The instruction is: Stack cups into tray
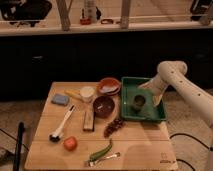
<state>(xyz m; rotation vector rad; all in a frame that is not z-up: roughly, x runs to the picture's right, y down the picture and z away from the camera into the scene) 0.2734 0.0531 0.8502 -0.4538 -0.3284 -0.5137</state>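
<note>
The light wooden table [145,145] carries the green tray [127,116] at its right rear, the gripper [151,93] above it. Left of the tray: orange bowl [108,85], red-brown bowl [104,105], cream cup [87,93], blue sponge [60,99], brush [61,125], tomato [70,143].

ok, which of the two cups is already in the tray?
The dark olive-green cup, standing inside the green tray by the end effector. The cream-white cup sits out on the table, left of the bowls.
</note>
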